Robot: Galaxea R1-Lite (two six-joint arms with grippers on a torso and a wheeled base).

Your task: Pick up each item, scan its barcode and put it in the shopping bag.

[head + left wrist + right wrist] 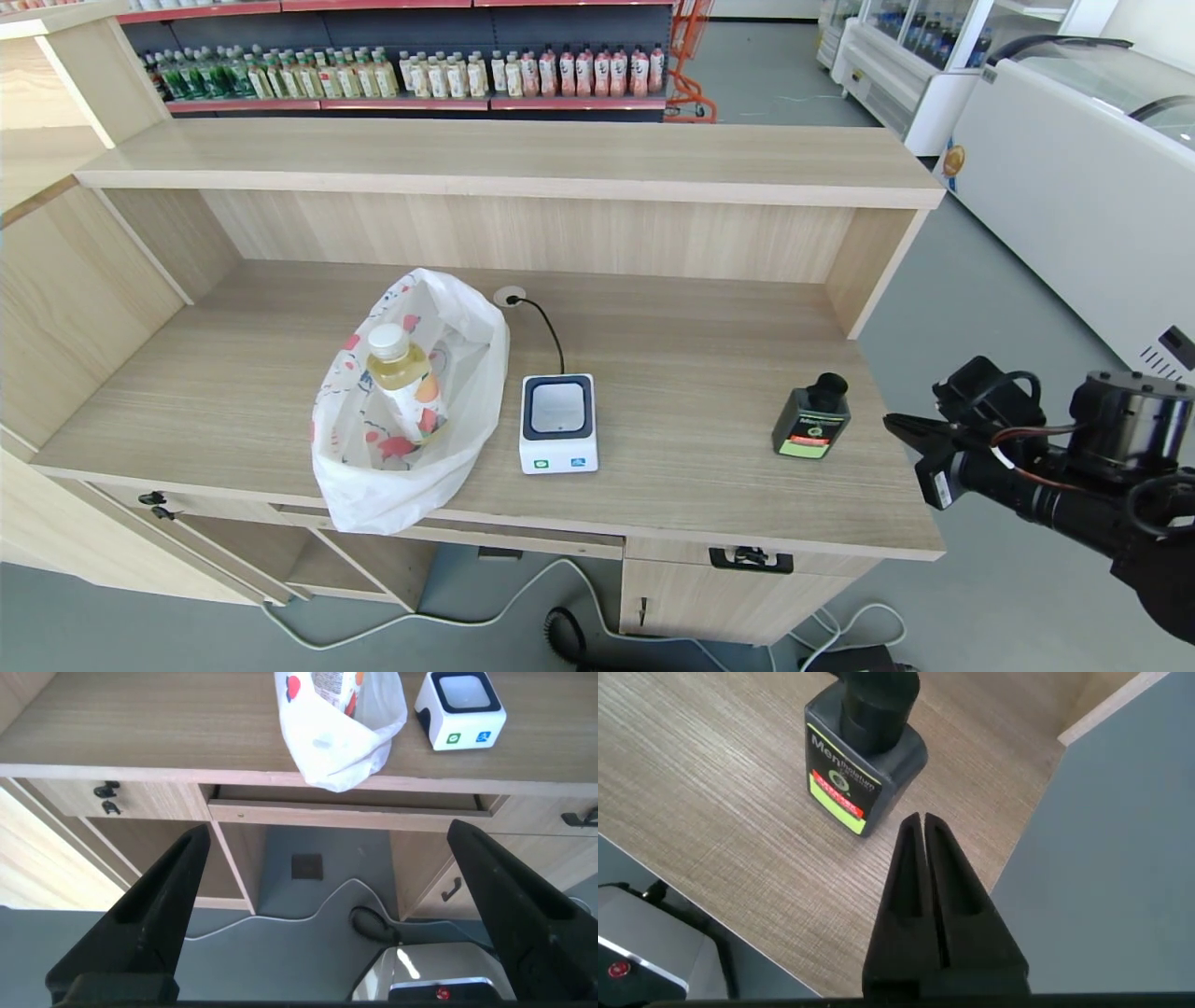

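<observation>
Two bottles from the head camera, then?
Yes: yellow-drink bottle [401, 371] with cream cap inside white red-printed plastic shopping bag [369, 490] on pale wooden counter [691, 373]; squat dark bottle [810, 422] with green label upright near right edge, white square scanner [557, 423] between. Drink shelves [401, 105] and white freezers [1074, 168] behind, grey floor [775, 65].
Left wrist?
Left gripper [329, 840] spread wide, empty, above counter height.
Right wrist?
Right gripper [922, 826] pinched closed, grasping nothing, just beside dark bottle.
</observation>
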